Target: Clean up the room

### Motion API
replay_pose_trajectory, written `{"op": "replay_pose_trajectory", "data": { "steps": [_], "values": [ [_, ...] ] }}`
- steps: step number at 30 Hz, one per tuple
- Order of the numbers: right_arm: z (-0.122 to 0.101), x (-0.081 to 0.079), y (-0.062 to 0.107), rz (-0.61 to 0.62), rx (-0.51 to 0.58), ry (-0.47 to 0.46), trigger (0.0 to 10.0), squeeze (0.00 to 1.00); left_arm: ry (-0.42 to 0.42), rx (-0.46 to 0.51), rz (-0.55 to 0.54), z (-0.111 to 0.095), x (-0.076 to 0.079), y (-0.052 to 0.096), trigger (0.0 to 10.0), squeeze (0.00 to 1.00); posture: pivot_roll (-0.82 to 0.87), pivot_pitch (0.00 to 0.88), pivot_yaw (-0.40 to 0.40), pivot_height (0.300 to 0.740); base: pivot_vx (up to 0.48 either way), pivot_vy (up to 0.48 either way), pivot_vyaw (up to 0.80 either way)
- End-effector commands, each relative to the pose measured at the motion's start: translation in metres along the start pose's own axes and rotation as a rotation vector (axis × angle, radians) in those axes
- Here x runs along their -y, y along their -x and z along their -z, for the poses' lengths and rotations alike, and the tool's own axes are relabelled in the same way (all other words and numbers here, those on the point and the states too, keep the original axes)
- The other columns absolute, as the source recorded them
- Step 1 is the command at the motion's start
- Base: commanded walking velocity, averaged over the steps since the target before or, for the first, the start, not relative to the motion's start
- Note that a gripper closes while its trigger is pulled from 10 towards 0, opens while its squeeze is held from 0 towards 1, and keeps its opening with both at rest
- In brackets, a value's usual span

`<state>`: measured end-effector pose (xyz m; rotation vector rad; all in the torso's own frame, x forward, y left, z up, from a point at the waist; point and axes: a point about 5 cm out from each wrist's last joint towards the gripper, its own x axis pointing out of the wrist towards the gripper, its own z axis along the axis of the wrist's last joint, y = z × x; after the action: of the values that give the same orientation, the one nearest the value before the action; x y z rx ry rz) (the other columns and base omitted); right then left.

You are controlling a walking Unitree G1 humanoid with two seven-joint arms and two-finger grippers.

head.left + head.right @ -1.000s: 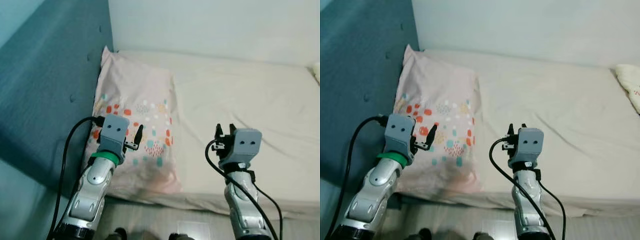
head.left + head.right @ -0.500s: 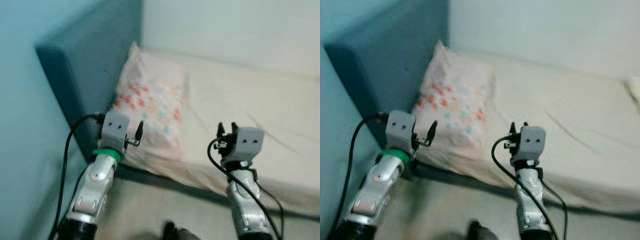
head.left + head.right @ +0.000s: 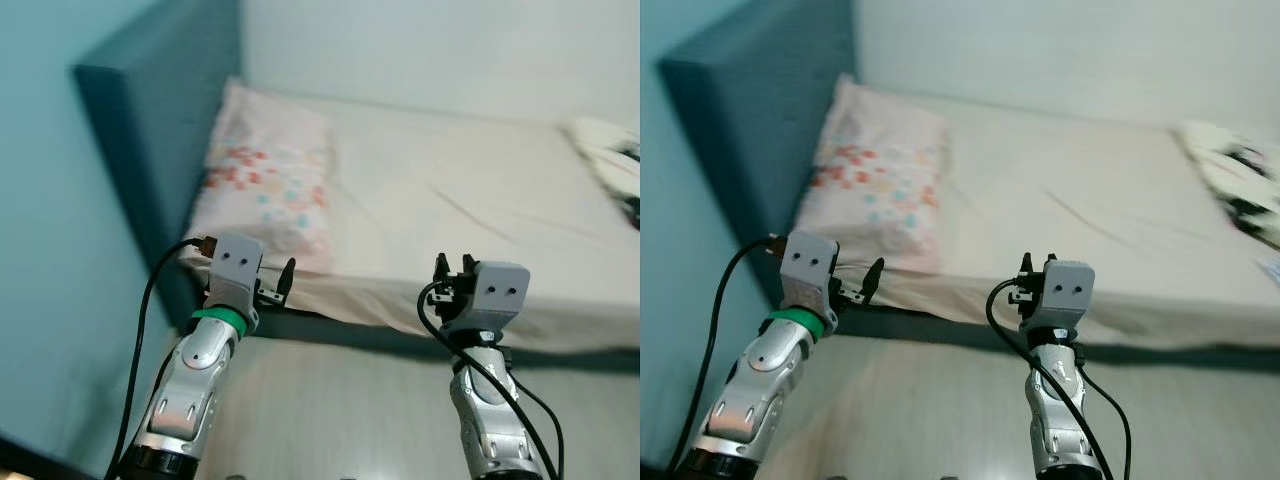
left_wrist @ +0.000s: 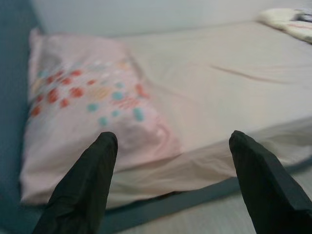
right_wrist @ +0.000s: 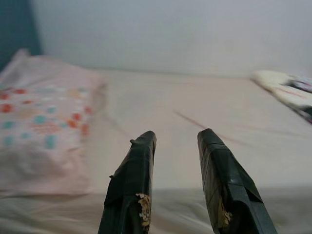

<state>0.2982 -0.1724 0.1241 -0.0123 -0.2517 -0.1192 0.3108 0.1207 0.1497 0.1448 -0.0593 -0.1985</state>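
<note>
Pink patterned pillow (image 3: 268, 186) lies at the bed's (image 3: 470, 200) head by the teal headboard (image 3: 150, 130); our left gripper (image 4: 170, 146) hangs wide, our right gripper (image 5: 176, 137) narrow, both empty.

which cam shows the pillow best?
Left wrist view: the pillow is close, its dotted print legible above and to the left of the gap between the open left gripper fingers. Both eye views show it whole but small against the headboard. Right wrist view catches it blurred, at the edge.
</note>
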Motion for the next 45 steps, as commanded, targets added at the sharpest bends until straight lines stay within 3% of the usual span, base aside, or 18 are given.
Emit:
{"op": "replay_pose_trajectory", "data": {
  "steps": [1, 5, 7, 11, 18, 28, 36, 45],
  "values": [
    [0.008, 0.004, 0.003, 0.015, -0.043, 0.001, 10.0, 0.0, -0.018, -0.031, 0.01, 0.009, 0.002, 0.001, 10.0, 0.0, 0.0, 0.099, -0.028, 0.72, 0.0, 0.0, -0.79],
    [0.015, 0.01, 0.002, 0.023, -0.066, 0.018, 10.0, 0.0, -0.014, -0.054, 0.014, 0.015, 0.001, 0.001, 10.0, 0.0, -0.01, 0.088, -0.023, 0.72, 0.0, 0.0, -0.79],
    [0.021, 0.012, 0.0, 0.016, -0.087, 0.031, 10.0, 0.0, -0.006, -0.118, 0.003, 0.031, -0.002, 0.0, 10.0, 0.0, -0.01, 0.076, -0.021, 0.72, 0.0, 0.0, -0.79],
    [0.025, 0.013, -0.002, 0.014, -0.103, 0.038, 10.0, 0.0, -0.008, -0.163, -0.016, 0.044, -0.005, 0.0, 10.0, 0.0, -0.01, 0.074, -0.022, 0.72, 0.0, 0.0, -0.79],
    [0.03, 0.009, -0.002, 0.003, -0.121, 0.033, 10.0, 0.0, -0.001, -0.187, -0.046, 0.051, -0.007, -0.001, 10.0, 0.0, -0.01, 0.065, -0.023, 0.72, 0.0, 0.0, -0.8],
    [0.031, 0.009, 0.002, -0.011, -0.105, 0.05, 10.0, 0.0, -0.077, -0.145, -0.079, 0.056, -0.013, 0.004, 10.0, 0.0, -0.01, 0.071, -0.023, 0.72, 0.0, 0.0, -0.8],
    [0.02, 0.014, -0.007, -0.001, -0.054, 0.061, 10.0, 0.0, -0.105, -0.086, -0.091, 0.045, -0.015, -0.003, 10.0, 0.0, -0.01, 0.067, -0.024, 0.72, 0.0, 0.0, -0.8],
    [0.022, 0.011, -0.005, -0.009, -0.052, 0.062, 10.0, 0.0, -0.103, -0.069, -0.113, 0.044, -0.021, -0.002, 10.0, 0.0, 0.0, 0.066, -0.032, 0.72, 0.0, 0.0, -0.8]
  ]
}}
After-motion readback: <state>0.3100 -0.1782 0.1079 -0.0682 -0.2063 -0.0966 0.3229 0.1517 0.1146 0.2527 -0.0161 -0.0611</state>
